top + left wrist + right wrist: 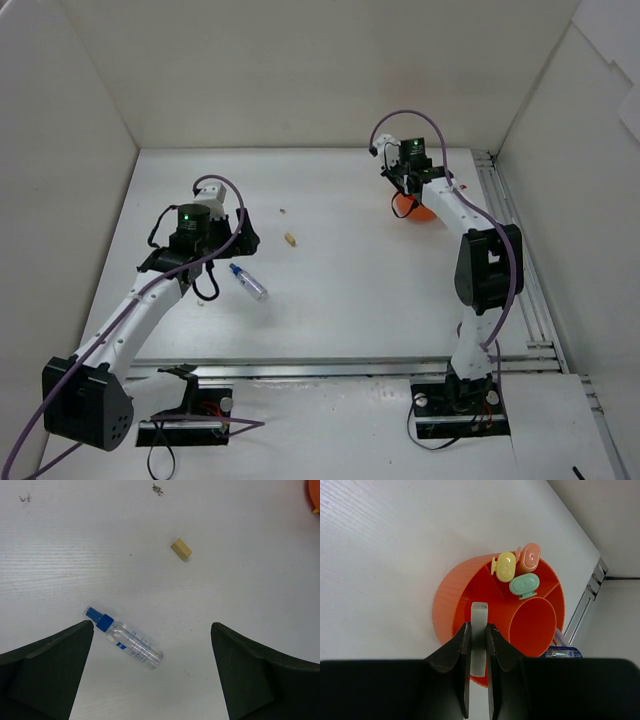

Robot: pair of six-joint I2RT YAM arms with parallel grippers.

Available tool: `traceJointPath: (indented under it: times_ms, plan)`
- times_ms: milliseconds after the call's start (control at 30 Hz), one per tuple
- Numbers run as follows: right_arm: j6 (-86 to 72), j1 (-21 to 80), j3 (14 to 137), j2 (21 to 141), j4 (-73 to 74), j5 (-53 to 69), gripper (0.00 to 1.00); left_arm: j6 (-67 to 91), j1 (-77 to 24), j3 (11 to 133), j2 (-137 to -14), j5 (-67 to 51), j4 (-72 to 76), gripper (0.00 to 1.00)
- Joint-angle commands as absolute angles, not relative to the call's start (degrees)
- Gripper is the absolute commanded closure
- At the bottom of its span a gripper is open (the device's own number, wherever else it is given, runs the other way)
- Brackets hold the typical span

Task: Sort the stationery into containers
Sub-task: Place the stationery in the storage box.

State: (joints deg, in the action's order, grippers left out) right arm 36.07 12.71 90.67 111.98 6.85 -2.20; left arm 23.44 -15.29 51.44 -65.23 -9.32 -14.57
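In the right wrist view, my right gripper point(477, 627) is shut on a pale whitish stub point(479, 614) and holds it over an outer compartment of the round orange container point(445, 605). Yellow point(506, 566), orange point(530, 557) and green point(524, 585) highlighters stand capped in another compartment. My left gripper point(152, 626) is open above the table. The blue-capped clear tube point(127, 642) lies flat between its fingers, nearer the left one. A beige stub point(181, 548) lies further out. From above, the container point(415, 210) is half hidden under the right gripper point(408, 183).
A tiny dark speck point(283, 211) lies beyond the stub point(290, 238) mid-table. A blue-labelled item point(562, 652) shows just behind the container. Metal rails point(500, 200) run along the table's right edge, and white walls close in on three sides.
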Motion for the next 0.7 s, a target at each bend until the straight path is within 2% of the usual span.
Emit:
traceJointPath:
  times_ms: [0, 133, 267, 433, 500, 667]
  plan:
    - [37.1, 12.5, 93.2, 111.6, 4.8, -3.4, 1.00, 22.3, -15.4, 54.9, -65.8, -10.6, -10.6, 0.00]
    - [36.8, 12.0, 93.0, 112.1, 4.7, -2.9, 0.89, 22.2, -15.4, 55.3, -66.8, -11.2, -10.3, 0.00]
    - [36.3, 11.8, 94.0, 113.1, 4.6, -3.6, 0.87, 22.2, -15.4, 55.6, -67.2, -11.7, -10.3, 0.00]
    - [35.8, 11.8, 93.9, 112.5, 4.2, -4.8, 0.80, 22.1, -15.4, 55.4, -66.8, -11.5, -10.3, 0.00]
    - [35.4, 11.6, 93.7, 112.2, 4.2, -5.3, 0.69, 22.2, -15.4, 55.1, -66.4, -11.5, -10.3, 0.00]
    - [34.6, 11.7, 91.8, 110.6, 3.8, -4.0, 0.54, 22.5, -15.4, 54.8, -66.1, -11.5, -10.4, 0.00]
